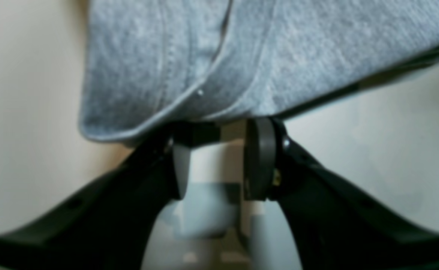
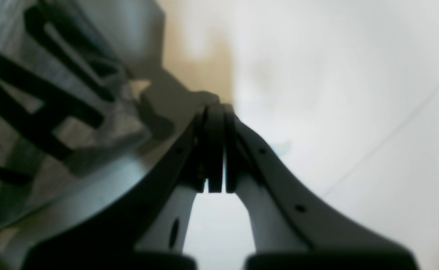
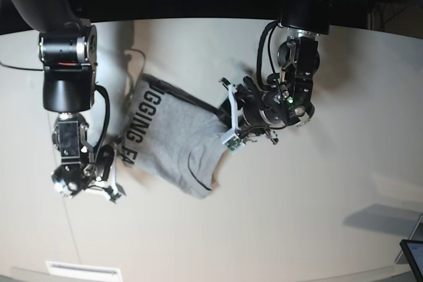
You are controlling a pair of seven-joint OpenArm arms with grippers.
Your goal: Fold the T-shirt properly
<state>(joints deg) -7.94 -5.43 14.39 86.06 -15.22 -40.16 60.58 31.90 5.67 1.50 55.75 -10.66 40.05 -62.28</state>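
Pale cream surface (image 3: pixel 317 196) fills the whole base view, bare apart from the shirt and the two arms reaching in from the dark back edge.

On the left of that view, the right pincer (image 2: pixel 215 108) sits just beside the printed edge of the T-shirt (image 3: pixel 175 140), jaws pressed tight together with nothing between them. Its wrist view shows the black block letters right next to it, slightly rumpled.

The shirt itself lies mid-surface, partly folded, lettering running down its left side and a neckline curve near the bottom.

Over on the right edge of the shirt is the left pincer (image 1: pixel 213 129). Jaws stand partway apart, and a hemmed grey fold sits right at the tips. Can't tell if it's actually pinching the cloth or just nosing under it.

Handling-wise I'd say soft, light, floppy cotton, so it'll sag and drag wherever it isn't supported. Best bet is grabbing a stitched hem or a doubled edge, since single layers will probably slip or bunch.
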